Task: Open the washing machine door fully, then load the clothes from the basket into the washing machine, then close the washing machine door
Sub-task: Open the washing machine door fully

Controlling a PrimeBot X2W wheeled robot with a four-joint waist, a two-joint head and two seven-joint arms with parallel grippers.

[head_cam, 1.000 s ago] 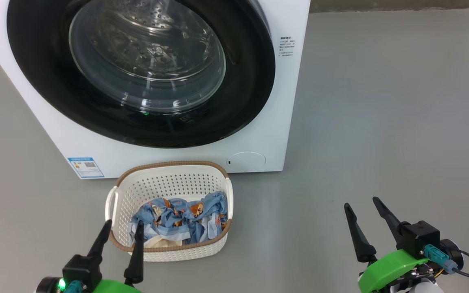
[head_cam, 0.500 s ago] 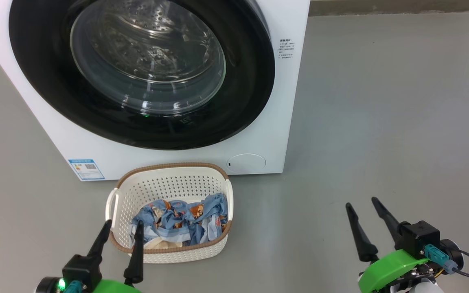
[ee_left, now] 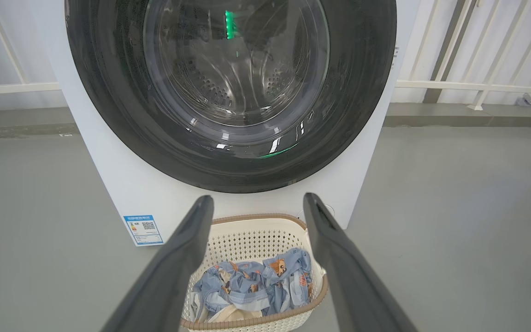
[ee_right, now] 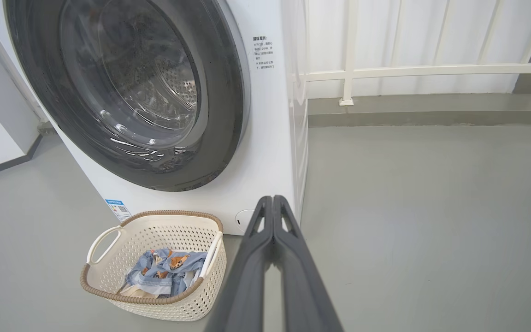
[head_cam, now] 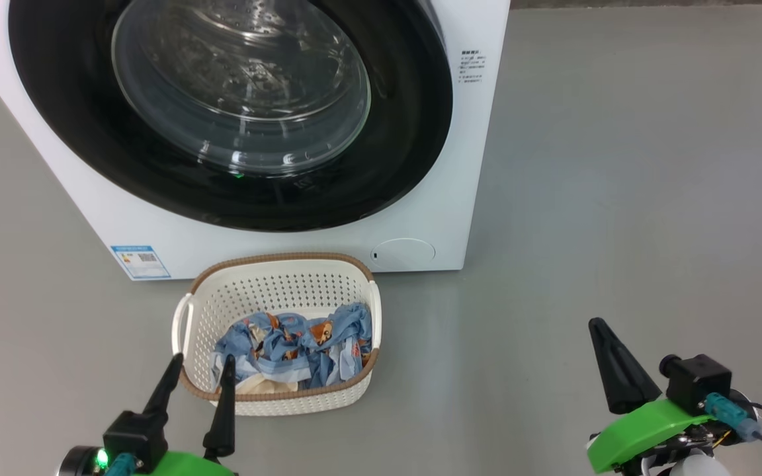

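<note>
Since a second ago the right gripper (head_cam: 598,327) has pressed its two fingers together into one dark wedge, gripping nothing, low at the frame's right. At the lower left the left gripper (head_cam: 202,360) stands spread wide and empty, its tips over the near rim of the basket (head_cam: 275,291), where the clothes (head_cam: 295,344) lie heaped. Up and left of the right fingers, across bare floor (head_cam: 619,198), the washing machine door (head_cam: 414,132) sits shut against the washing machine (head_cam: 467,198). Its right edge lies nearest the right arm, which seems likelier to open it. No handle can be made out.
</note>
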